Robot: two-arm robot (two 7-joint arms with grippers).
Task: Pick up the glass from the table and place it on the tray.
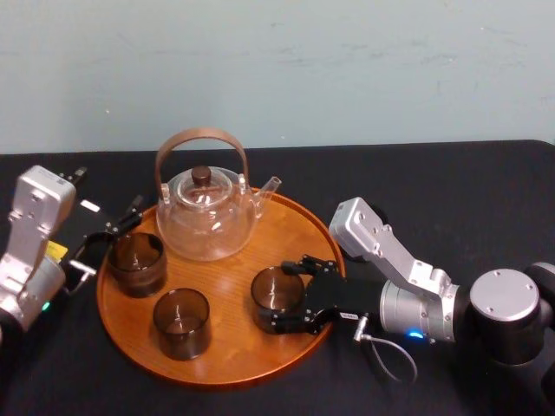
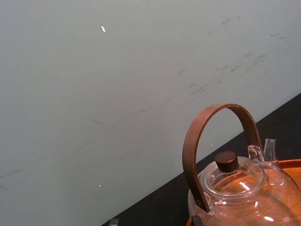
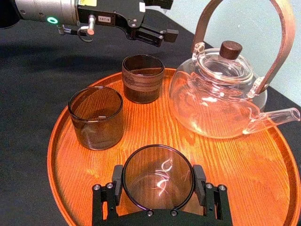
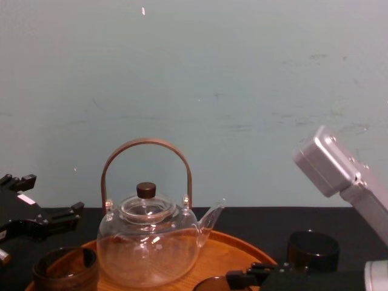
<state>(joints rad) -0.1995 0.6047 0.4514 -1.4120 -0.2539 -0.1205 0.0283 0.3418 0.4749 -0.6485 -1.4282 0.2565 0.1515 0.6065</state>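
A smoky glass [image 1: 276,293] stands upright at the right front of the round wooden tray [image 1: 217,377]. My right gripper [image 1: 282,299] reaches in from the right, and both its fingers touch the sides of this glass [image 3: 157,174], which rests on the tray floor [image 3: 263,179]. The black table [image 1: 451,199] spreads out under the tray. At the tray's left edge my left gripper [image 1: 108,243] hangs open and holds nothing, just beside another glass [image 1: 137,263].
A clear glass teapot [image 1: 206,212] with a brown hoop handle fills the back of the tray, spout toward the right. Two more smoky glasses [image 3: 143,77] [image 3: 96,117] stand on the tray's left half. A pale wall rises behind the table.
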